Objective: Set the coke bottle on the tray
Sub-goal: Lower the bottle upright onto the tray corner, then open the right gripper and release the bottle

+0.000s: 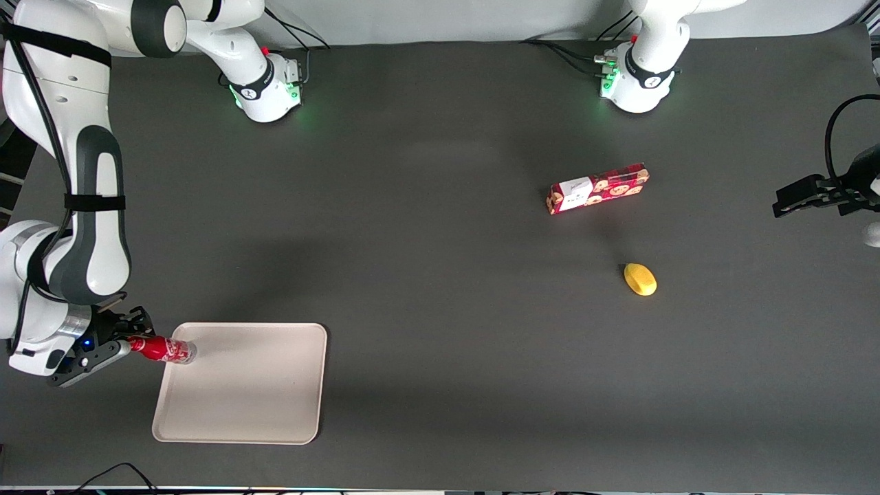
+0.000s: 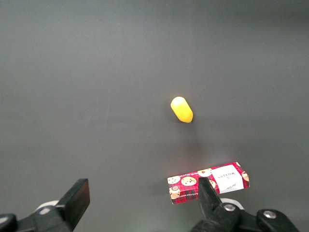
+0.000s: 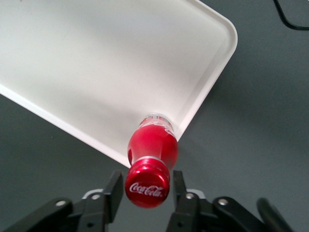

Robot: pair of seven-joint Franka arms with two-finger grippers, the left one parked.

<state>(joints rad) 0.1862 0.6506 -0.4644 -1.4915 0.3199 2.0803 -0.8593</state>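
The coke bottle [image 1: 161, 348], small and red with a red cap and white lettering, stands with its clear base just inside the rim of the tray [image 1: 261, 399], at the tray's corner nearest the working arm. In the right wrist view the bottle [image 3: 153, 145] rises from the beige tray [image 3: 96, 58] toward the camera. My right gripper [image 1: 130, 342] is at the bottle's cap. Its fingers [image 3: 114, 193] flank the cap with a small gap on each side, so the gripper [image 3: 147, 186] is open and not gripping.
A long red cookie box [image 1: 598, 188] and a small yellow object [image 1: 640, 279] lie toward the parked arm's end of the table; both show in the left wrist view, the box [image 2: 207, 182] and the yellow object [image 2: 182, 109]. A black cable [image 3: 289, 19] lies near the tray.
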